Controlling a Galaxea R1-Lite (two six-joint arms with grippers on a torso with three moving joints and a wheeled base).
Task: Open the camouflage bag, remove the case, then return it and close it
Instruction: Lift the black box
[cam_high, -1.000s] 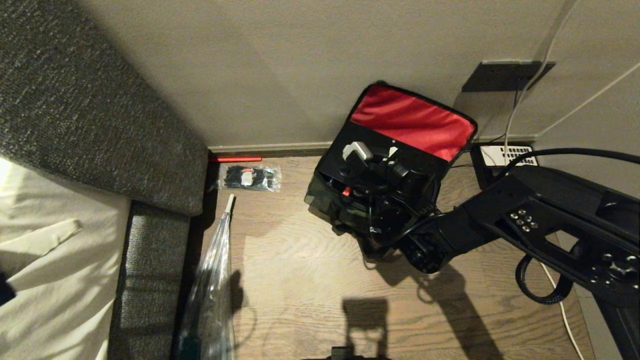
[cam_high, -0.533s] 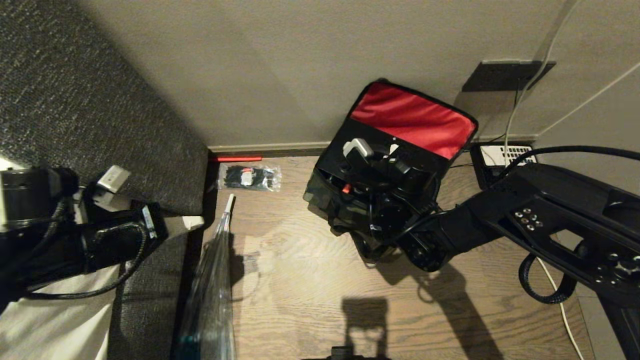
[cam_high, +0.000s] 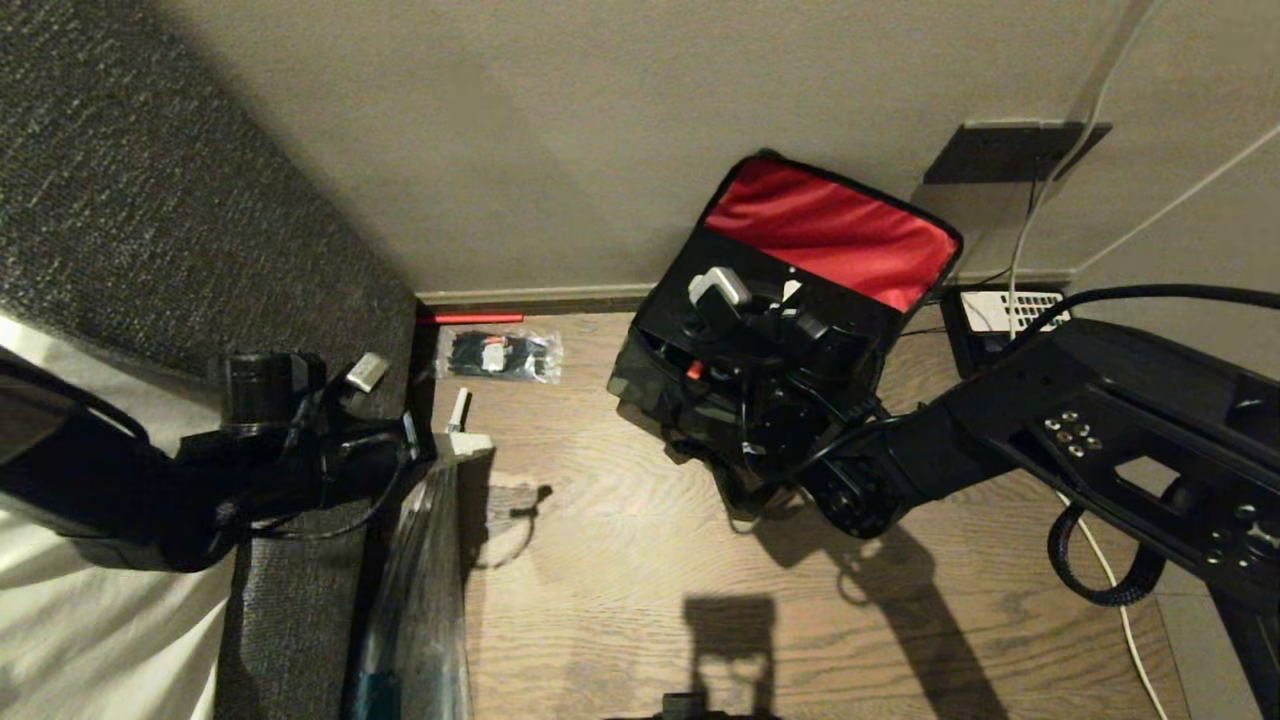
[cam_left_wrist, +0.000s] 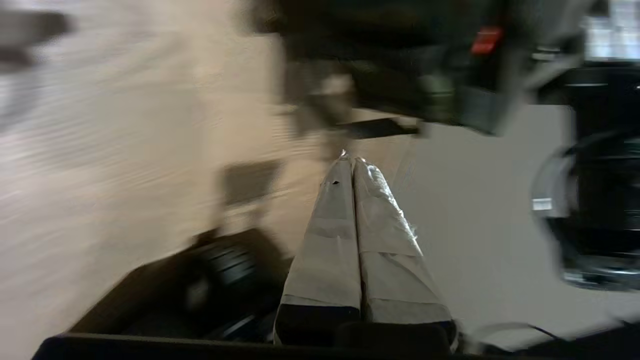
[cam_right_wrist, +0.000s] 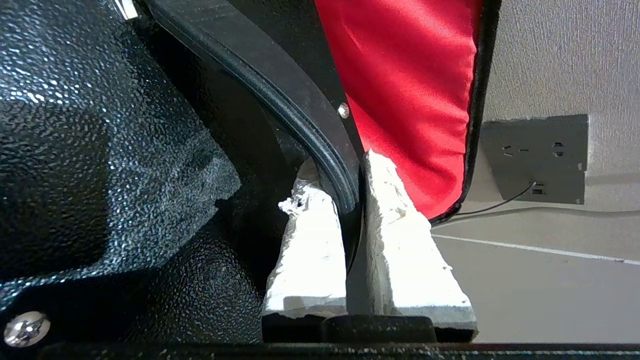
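Observation:
The camouflage bag stands on the wood floor against the wall, its lid open and the red lining showing. The lining also shows in the upper middle of the right wrist view. My right gripper reaches into the bag's mouth. The right gripper is shut on a curved black rim that I take for the edge of the case. The case is a flat black panel leaning in front of the lining. My left gripper hovers far to the left above the floor. The left gripper is shut and holds nothing.
A tall clear plastic bag stands just below the left gripper, beside a grey upholstered edge. A small packet of black parts lies by the baseboard. A wall socket, white cables and a vented white box sit right of the bag.
The left arm came into view from the left and swung rightward to the plastic bag's top. The right gripper has kept its hold; the bag's lid shifted slightly.

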